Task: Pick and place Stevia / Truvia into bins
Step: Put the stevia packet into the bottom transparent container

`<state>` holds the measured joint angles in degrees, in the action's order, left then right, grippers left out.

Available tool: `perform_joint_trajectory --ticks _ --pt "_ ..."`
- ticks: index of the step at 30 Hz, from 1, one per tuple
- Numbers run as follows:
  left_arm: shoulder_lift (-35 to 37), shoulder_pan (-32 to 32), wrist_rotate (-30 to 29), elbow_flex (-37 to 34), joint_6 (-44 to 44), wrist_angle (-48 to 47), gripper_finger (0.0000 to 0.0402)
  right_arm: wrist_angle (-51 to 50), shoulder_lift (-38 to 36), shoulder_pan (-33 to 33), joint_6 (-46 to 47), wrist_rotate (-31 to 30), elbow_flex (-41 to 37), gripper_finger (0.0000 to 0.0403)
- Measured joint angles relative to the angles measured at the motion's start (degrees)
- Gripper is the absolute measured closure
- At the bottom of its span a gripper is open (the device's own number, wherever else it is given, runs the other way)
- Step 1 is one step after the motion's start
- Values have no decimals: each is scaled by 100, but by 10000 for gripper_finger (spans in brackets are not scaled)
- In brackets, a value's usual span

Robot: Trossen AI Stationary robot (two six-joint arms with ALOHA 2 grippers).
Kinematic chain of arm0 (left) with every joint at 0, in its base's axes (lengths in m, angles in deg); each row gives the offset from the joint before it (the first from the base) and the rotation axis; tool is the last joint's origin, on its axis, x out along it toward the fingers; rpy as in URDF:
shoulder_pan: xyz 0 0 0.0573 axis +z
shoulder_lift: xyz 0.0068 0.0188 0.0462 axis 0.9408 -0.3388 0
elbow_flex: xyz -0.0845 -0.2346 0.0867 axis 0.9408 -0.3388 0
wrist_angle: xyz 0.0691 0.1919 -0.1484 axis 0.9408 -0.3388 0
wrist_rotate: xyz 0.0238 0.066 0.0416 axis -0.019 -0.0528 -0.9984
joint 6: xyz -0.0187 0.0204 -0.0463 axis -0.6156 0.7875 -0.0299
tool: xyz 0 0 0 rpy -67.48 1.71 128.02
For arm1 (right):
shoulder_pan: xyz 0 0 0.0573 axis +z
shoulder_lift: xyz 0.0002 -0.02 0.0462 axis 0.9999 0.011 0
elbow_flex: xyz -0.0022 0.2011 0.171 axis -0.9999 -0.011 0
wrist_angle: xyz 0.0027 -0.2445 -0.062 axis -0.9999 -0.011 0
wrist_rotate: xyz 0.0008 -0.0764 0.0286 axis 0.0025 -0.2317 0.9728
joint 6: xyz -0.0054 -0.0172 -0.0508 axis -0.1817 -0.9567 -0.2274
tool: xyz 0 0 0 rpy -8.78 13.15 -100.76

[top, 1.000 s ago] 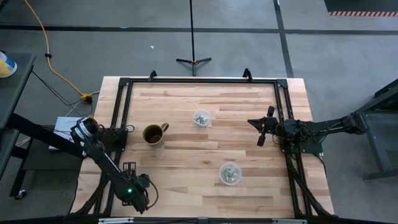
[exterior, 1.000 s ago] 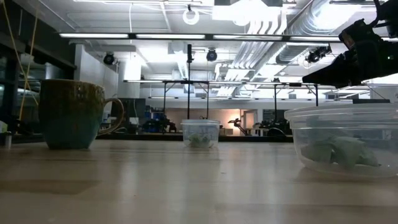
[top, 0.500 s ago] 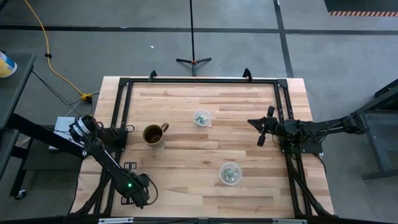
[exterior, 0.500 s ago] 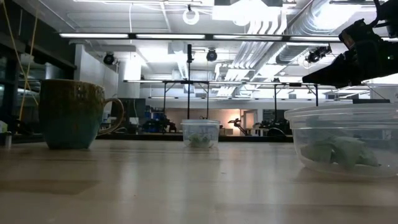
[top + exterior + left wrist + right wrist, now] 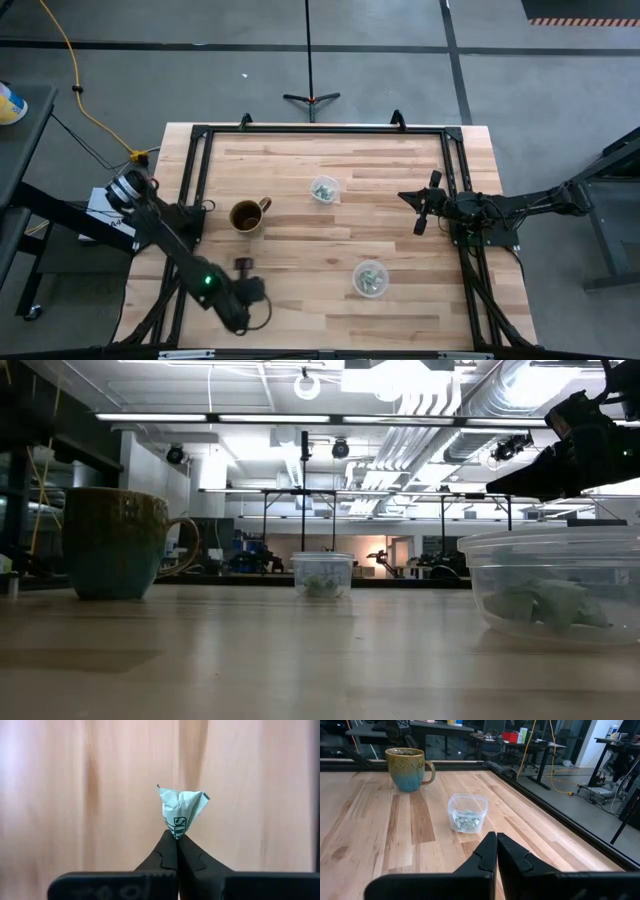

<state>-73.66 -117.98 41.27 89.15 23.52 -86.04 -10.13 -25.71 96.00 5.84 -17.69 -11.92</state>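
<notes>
Both cups, one upper centre and one lower right, already hold packets; no loose packets show on the table. Left gripper, lower left of the frame, is clamped on one crumpled green-and-white packet, not yet binned. Its dark print is too creased to read. Right gripper waits at right edge, fingers closed, empty.

wooden table: brown-gold mug at left; far clear cup centre; near clear cup right, green-white packets inside.
</notes>
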Motion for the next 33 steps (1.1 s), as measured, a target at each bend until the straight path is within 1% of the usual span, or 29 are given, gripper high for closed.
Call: perform_joint_trajectory --ticks 2,3,4,6,8,10,12,14,16,18,20,22,25,31,33 --pt "119 295 -681 19 683 724 380 0 0 0 -6 0 0 399" --pt "121 462 -913 26 1025 1079 379 0 0 -1 -12 0 0 400" --pt "109 640 -1020 23 1374 1396 375 0 0 0 -13 0 0 401" --pt "55 1022 -1050 11 2045 2031 369 0 0 0 -13 0 0 401" --pt "-23 1411 -1009 22 2635 2635 372 0 0 -2 -13 1 0 399" --pt "-33 1776 -832 9 3390 3047 380 0 0 -1 -13 0 0 397" --pt "-33 2096 -406 12 4097 3810 380 0 1 -1 -13 0 0 396" --pt "-27 2365 172 15 4523 4464 380 -5 1 0 -13 1 0 396" --pt "-110 2602 615 17 4744 5041 380 -7 -2 0 -13 2 0 397" --pt "-290 2797 915 28 4950 5629 380 -11 2 -1 -13 4 0 400" --pt "-591 2964 1223 35 5089 6287 380 -11 0 -1 -13 2 0 402" --pt "-891 3079 1482 75 5140 6698 380 -9 1 -1 -13 1 0 402" --pt "-1362 3208 1637 285 5138 7000 380 -11 4 0 -13 -26 0 400" --pt "-2195 3296 1600 850 5052 6889 380 -11 71 -2 -15 -35 0 401" --pt "-2498 3278 1641 1145 5057 6930 380 -11 83 -2 -15 -35 0 402"
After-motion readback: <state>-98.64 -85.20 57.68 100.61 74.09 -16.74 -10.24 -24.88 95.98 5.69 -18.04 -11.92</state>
